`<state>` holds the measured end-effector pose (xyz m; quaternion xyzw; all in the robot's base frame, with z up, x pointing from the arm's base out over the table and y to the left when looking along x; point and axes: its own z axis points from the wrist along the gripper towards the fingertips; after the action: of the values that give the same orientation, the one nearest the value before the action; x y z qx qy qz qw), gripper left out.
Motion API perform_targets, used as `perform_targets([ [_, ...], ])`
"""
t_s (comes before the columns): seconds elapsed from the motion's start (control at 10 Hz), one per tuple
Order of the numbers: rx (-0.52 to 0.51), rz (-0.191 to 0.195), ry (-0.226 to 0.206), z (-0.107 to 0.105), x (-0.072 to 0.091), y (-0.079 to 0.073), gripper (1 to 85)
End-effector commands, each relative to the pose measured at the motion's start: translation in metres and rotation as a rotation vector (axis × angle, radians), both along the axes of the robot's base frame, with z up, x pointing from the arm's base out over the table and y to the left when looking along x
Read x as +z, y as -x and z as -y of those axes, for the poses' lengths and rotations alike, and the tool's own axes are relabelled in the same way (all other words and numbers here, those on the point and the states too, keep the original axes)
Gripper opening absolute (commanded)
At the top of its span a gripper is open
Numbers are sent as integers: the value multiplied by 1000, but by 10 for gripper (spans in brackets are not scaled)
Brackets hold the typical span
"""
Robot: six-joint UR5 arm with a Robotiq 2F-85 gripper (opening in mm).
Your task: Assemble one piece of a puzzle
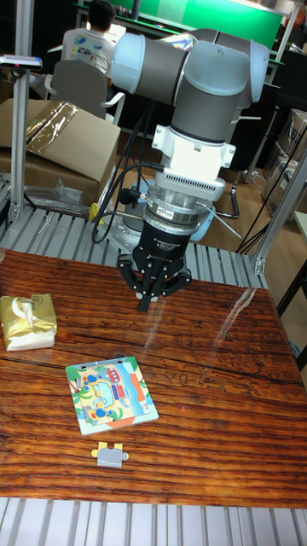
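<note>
Wood-grain brown worktop (213,375) fills the lower part of the tall fixed view, framed at its far and near edges by ribbed grey metal rails (60,230). Above it hangs the grey and white robot arm (192,94), its black tool (149,300) pointing down over the far middle of the worktop. The thin dark fingers (145,299) converge to a point with no gap visible between their tips and nothing seen between them, so the tool looks clenched and empty; its tip is close to the wood, though contact cannot be judged.

Nearer the camera and slightly left lies the square colourful cartoon puzzle board (111,394), flat on the wood and turned a little askew. Just beside its near edge, apart from it, rests the small loose puzzle piece (110,455), grey with a yellow patch at its top. Both are well apart from the tool.

At the left edge of the worktop sits a crumpled gold foil-wrapped package (27,321). Behind the rails, an open brown cardboard box (60,141) stands at the left, and a person in a white shirt (89,43) sits with their back turned beside a green-topped table (213,17).
</note>
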<state>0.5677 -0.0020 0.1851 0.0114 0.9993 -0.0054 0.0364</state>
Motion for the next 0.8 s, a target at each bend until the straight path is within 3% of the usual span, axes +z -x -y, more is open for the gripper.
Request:
perform_targets([
  [0.0,-3,1,-14,-2,2,-1,13],
  [0.7,20,-12,7,3,5,-1,13],
])
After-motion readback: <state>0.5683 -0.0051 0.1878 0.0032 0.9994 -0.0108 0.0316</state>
